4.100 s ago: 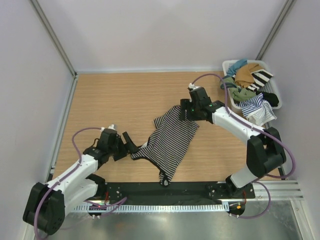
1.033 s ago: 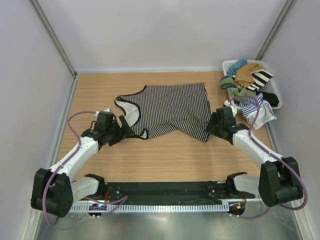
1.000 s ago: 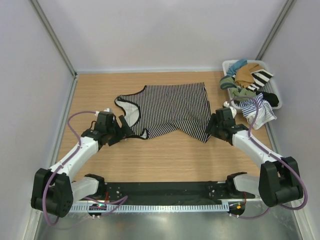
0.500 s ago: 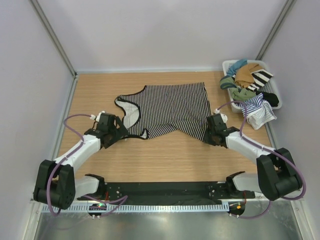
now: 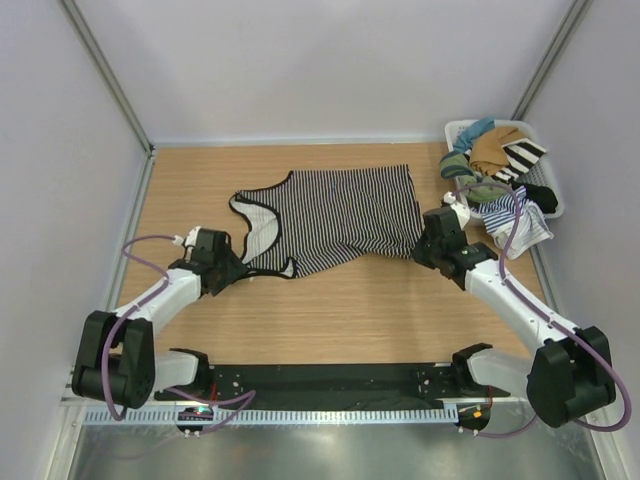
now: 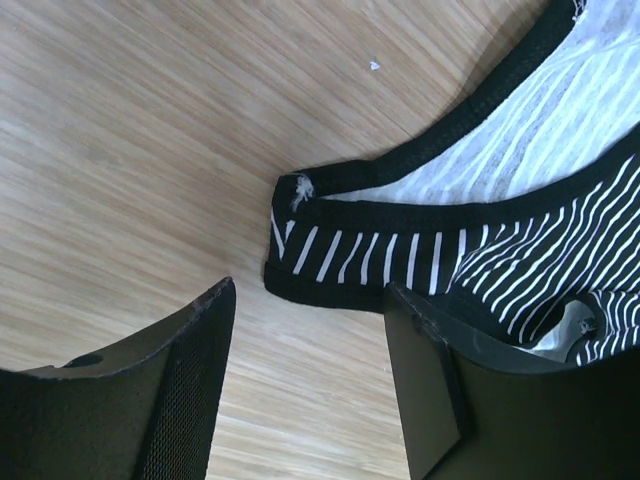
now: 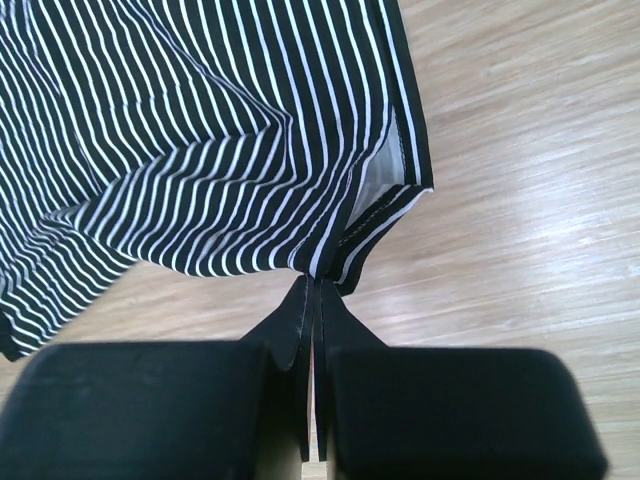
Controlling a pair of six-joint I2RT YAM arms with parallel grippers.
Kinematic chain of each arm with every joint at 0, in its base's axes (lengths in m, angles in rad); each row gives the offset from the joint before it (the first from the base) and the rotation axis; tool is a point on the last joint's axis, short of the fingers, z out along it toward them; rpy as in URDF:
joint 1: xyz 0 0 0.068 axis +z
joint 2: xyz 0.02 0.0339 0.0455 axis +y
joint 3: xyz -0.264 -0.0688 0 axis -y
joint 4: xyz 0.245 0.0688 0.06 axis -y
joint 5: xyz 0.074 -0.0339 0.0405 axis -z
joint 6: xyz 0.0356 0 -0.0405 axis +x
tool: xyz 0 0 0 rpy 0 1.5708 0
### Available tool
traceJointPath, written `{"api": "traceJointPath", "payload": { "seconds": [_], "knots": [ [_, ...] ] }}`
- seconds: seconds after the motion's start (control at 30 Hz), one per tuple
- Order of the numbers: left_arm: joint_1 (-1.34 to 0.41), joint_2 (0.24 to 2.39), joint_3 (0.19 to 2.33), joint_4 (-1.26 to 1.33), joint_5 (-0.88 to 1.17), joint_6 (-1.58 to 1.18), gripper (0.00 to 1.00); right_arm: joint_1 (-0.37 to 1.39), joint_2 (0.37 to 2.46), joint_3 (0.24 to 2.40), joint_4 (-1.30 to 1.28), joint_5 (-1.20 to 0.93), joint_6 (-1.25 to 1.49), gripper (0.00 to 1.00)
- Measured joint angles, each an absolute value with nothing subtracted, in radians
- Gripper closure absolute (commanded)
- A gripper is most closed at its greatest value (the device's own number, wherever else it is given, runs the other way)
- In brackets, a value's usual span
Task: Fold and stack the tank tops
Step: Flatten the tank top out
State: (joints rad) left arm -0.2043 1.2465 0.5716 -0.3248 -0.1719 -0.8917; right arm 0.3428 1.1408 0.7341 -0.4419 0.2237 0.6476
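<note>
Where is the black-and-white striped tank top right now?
Seen from above, the tank top lies spread mid-table between the left gripper and right gripper, with the basket of clothes to its right.

the top external camera sits high above and behind the 2 arm bases, facing down and forward over the whole table [image 5: 330,320]. the left wrist camera looks down, very near, past the left gripper [image 6: 308,290] at a strap end of the fine black-and-white tank top [image 6: 400,260]. the right wrist camera looks down past the right gripper [image 7: 312,285] at its hem corner. all 3 views share that top.
</note>
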Motion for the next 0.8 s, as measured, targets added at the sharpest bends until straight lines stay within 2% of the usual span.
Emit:
{"api": "traceJointPath", "payload": {
  "seconds": [0.1,0.2,0.3,0.33,0.4,0.43,0.6,0.8],
  "knots": [
    [-0.204,1.272,0.572,-0.298,-0.173,-0.892,0.36,0.325,1.151,0.754,-0.435,0.226,0.659,0.99],
    [-0.204,1.305,0.582,-0.270,-0.175,-0.891,0.39,0.301,1.180,0.769,-0.432,0.224,0.673,0.99],
    [-0.204,1.339,0.594,-0.233,-0.171,-0.891,0.57,0.276,1.220,0.797,-0.425,0.221,0.685,0.99],
    [-0.204,1.351,0.598,-0.224,-0.171,-0.890,0.69,0.267,1.234,0.809,-0.420,0.218,0.687,0.99],
    [-0.203,1.372,0.602,-0.210,-0.172,-0.893,0.84,0.242,1.262,0.838,-0.414,0.212,0.689,0.99],
    [-0.201,1.378,0.606,-0.208,-0.171,-0.892,0.98,0.222,1.283,0.859,-0.408,0.207,0.689,0.99],
    [-0.168,1.388,0.618,-0.225,-0.175,-0.886,1.00,0.134,1.387,0.963,-0.382,0.169,0.690,0.99],
    [-0.114,1.388,0.652,-0.254,-0.175,-0.883,1.00,0.108,1.574,1.093,-0.345,0.098,0.692,0.99]
  ]
}}
